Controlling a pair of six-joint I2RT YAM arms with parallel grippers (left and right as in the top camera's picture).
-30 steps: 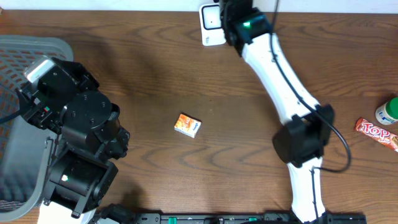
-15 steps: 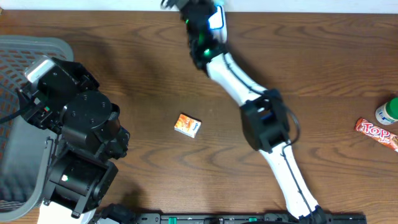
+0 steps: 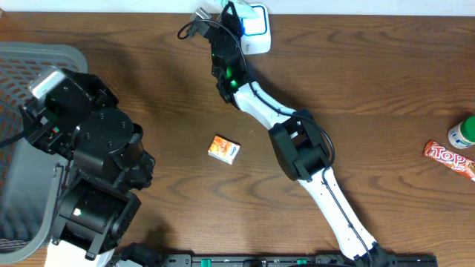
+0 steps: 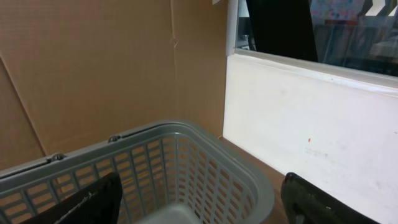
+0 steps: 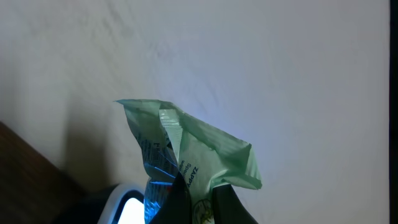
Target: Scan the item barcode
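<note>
So our right arm (image 3: 297, 141) was stretched way out from the near right edge of the table (image 3: 148, 74) to the far middle. It was bent at the elbow about halfway along, with the wrist up by the scanner (image 3: 256, 21) at the far edge. On the wrist cam, the right gripper (image 5: 202, 202) was pinched tight on a crumpled green packet (image 5: 199, 146). The packet stuck up out of the fingers, with the scanner's lit blue-white face just below and left of it. We couldn't tell whether the barcode faced the scanner.

The left arm (image 3: 96, 170) sat folded up on the left side over the grey basket (image 4: 186, 134). The left gripper (image 4: 202, 199) hung wide with nothing between its fingers.

A little orange box (image 3: 223, 149) lay mid-table. A red TOP bar (image 3: 449, 157) and a green-capped bottle (image 3: 462, 132) sat over at the right edge.
</note>
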